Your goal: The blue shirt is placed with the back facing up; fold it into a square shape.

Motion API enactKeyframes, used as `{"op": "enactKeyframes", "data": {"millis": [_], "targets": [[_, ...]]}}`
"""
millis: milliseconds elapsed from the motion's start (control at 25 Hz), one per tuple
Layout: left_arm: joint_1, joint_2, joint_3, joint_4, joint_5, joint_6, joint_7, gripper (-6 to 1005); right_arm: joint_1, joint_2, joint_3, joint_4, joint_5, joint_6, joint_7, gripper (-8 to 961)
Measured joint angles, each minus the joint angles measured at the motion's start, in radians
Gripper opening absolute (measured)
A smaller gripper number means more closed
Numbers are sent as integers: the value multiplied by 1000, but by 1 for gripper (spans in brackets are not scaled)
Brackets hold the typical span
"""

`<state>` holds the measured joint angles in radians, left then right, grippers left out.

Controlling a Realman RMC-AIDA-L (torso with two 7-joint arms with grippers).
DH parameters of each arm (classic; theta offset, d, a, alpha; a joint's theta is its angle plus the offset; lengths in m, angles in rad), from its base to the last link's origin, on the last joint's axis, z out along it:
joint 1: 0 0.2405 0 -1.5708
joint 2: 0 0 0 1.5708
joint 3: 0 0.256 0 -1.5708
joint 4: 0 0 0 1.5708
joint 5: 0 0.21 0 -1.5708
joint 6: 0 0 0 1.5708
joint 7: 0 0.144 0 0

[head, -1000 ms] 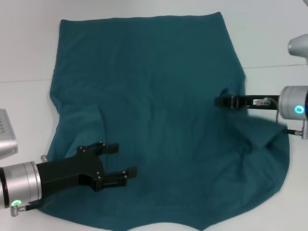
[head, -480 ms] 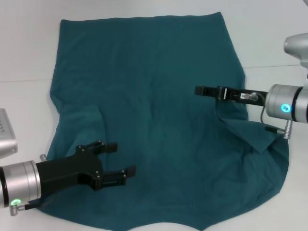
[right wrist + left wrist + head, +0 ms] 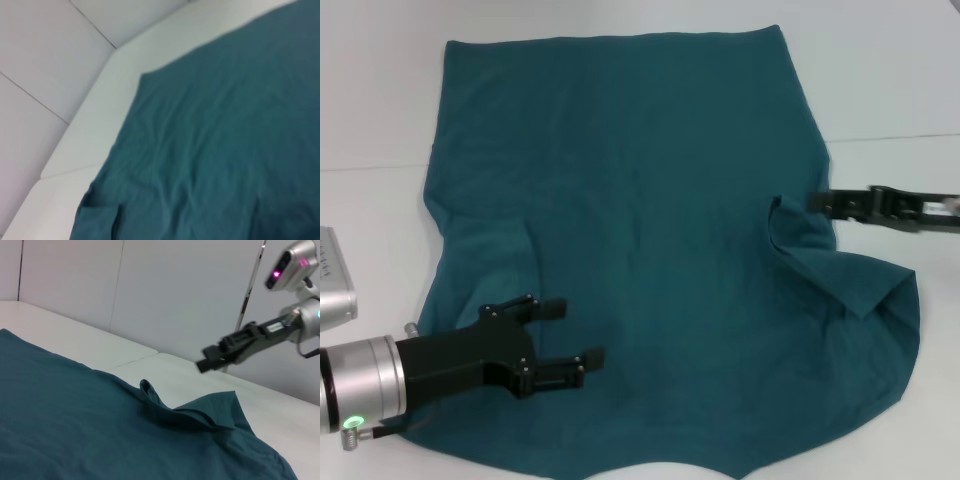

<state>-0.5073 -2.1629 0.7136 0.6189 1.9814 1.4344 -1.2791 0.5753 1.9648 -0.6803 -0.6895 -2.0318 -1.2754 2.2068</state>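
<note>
- The shirt (image 3: 630, 230) lies back-up on the table (image 3: 370, 100), its right sleeve (image 3: 840, 275) folded partway inward and rumpled.
- My right gripper (image 3: 820, 203) hangs above the shirt's right edge, holding nothing; whether it's spread, I cannot tell.
- My left gripper (image 3: 578, 335) hovers spread and empty over the near left part.
- Best to flatten that sleeve crease, then fold the sides straight.
</note>
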Motion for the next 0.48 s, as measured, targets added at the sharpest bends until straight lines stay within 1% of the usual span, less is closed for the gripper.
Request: {"op": "enactKeyframes", "data": {"millis": [160,240,480], "targets": [[2,0,0,-1,0,3,-1,908,-41,-31,4,-26,-39,-90,84,558],[2,0,2,-1,2,5,-6,908,-54,-42,7,-27,-66,-128,119,558],[1,0,6,-1,6,9,-12,908,-82,-51,11,-38,-149,-169,196,559]]}}
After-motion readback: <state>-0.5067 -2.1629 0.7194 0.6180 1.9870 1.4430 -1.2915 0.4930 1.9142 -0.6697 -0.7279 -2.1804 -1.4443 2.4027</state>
